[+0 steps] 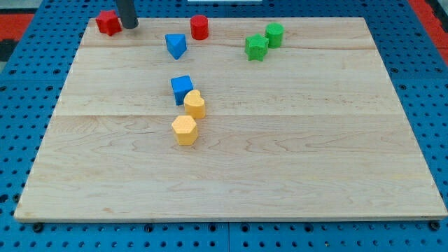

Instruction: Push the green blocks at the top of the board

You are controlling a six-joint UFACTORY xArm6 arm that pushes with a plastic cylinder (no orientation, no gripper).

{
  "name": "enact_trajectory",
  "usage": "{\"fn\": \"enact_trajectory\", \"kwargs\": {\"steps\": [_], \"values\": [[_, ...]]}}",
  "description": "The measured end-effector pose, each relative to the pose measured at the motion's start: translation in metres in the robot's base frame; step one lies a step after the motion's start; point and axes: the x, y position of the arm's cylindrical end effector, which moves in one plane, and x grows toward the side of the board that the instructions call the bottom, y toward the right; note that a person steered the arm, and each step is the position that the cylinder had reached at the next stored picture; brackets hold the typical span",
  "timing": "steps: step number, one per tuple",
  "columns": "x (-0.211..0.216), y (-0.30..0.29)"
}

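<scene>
Tip (129, 26) touching red star block (108, 22) — well left of green star (256, 47), green cylinder (274, 35) — no claw, just rod.

Two red blocks (108, 22) (199, 26), two blue (176, 46) (181, 88), two yellow (194, 104) (185, 130).

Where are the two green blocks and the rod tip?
green star-shaped block (256, 47): camera view, point on the middle of its top face.
green cylinder (274, 33): camera view, point on its side, just right of the star block.
my tip (129, 26): camera view, point on the rod's very end, beside the red block.
</scene>
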Motion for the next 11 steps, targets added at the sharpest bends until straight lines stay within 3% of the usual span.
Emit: {"fn": "enact_trajectory", "kwargs": {"steps": [3, 9, 10, 11], "values": [[0.015, 0.119], [-0.002, 0.144], [0.013, 0.153], [0.070, 0.186]]}}
